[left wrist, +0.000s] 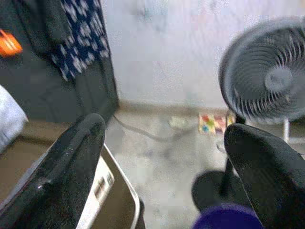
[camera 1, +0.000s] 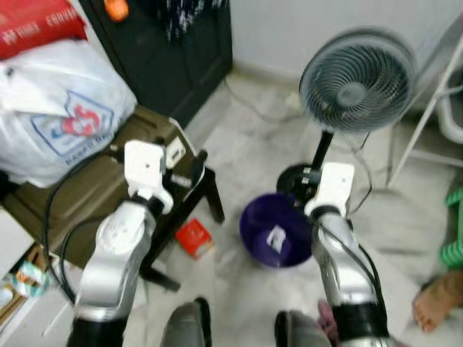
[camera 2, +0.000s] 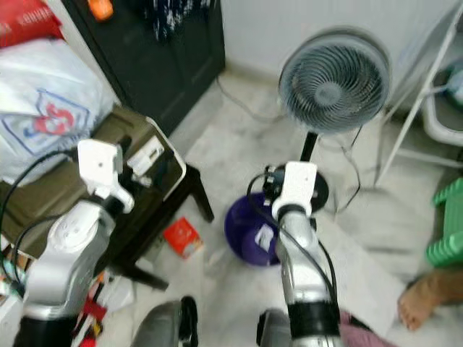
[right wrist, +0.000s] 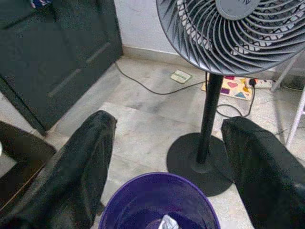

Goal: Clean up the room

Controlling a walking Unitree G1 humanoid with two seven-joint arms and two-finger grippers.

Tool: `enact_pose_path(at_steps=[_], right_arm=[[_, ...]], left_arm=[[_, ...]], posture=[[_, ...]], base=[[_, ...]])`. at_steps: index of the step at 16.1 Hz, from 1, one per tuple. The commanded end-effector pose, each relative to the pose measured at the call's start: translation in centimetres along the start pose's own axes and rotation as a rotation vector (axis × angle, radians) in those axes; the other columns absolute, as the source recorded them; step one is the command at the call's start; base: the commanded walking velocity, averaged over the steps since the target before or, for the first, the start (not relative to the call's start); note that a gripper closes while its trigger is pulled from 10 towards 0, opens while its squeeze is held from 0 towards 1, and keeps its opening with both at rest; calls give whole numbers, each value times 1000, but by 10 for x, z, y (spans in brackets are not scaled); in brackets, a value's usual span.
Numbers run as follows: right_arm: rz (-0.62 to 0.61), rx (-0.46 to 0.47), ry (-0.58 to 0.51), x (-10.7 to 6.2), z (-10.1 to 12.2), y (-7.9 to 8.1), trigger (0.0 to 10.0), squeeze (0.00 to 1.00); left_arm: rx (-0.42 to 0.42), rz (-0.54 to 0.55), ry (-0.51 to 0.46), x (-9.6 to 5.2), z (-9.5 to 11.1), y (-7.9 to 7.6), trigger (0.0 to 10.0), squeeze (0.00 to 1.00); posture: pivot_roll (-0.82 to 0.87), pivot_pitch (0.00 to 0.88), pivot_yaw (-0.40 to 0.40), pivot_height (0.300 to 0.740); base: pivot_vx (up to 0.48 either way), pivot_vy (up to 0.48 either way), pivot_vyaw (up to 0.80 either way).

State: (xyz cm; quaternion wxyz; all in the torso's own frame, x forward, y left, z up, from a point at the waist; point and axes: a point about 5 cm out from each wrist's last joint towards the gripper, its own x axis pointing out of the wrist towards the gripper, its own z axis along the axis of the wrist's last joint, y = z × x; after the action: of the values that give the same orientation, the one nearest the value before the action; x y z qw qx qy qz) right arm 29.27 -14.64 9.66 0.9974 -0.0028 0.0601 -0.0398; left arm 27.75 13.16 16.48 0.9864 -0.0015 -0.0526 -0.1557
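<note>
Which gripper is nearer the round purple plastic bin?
Right. The right gripper hangs high above the round purple plastic bin; the left gripper is off over the table edge.

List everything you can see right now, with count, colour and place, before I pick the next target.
Bin: one, purple, floor ahead, crumpled white scrap inside.
Standing fan: one, grey, behind the bin, black base.
Red packet: one, floor left of the bin.
Stool: one, olive top, dark legs, on the left.
Plastic bag: one, white with print, on the stool.
Door: one, black, in the wall.
Patterned cloth: one, blue and white, hanging on the door.
Person's foot: one, floor, far right.
Left gripper: open, above the stool's edge.
Right gripper: open, above the bin.
</note>
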Motion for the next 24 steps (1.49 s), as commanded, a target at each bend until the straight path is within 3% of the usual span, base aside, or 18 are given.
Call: enact_pose_path(at_steps=[1,3,6,12,14,15,16,21,24], right_arm=[[27,-52,-31,1,10,1,10000,1000],[49,-88,-64,10,23,2,10000,1000],[60,-101,-118,10,36,2,10000,1000],[48,-129,-135,11,37,-5,10000,1000],[30,-132,-146,11,37,-7,10000,1000],[31,-130,-144,11,36,-8,10000,263],[41,-121,-148,11,36,-7,10000,0],[78,-123,-135,16,29,3,10000,0],[107,-118,-126,20,28,12,10000,0]], left_arm=[[4,49,-5,2,-3,9,10000,0],[11,62,-47,17,2,10,10000,0],[28,58,-95,29,10,5,10000,0],[25,80,-106,28,-2,7,10000,0],[24,86,-103,29,-4,8,10000,0],[23,88,-102,30,-6,9,10000,0],[22,91,-101,30,-6,10,10000,0],[-22,191,-120,32,-9,16,10000,0],[-29,245,-64,22,-27,15,10000,0]], posture=[[-43,0,94,740],[-42,0,99,740],[-28,0,90,740],[-29,0,68,740],[-37,0,72,740],[-37,0,72,740],[-46,0,75,740],[-35,0,45,740],[-30,0,37,740]], base=[[0,0,0],[0,0,0],[0,0,0],[0,0,0],[0,0,800],[0,0,800],[0,0,800],[0,0,800],[0,0,800]])
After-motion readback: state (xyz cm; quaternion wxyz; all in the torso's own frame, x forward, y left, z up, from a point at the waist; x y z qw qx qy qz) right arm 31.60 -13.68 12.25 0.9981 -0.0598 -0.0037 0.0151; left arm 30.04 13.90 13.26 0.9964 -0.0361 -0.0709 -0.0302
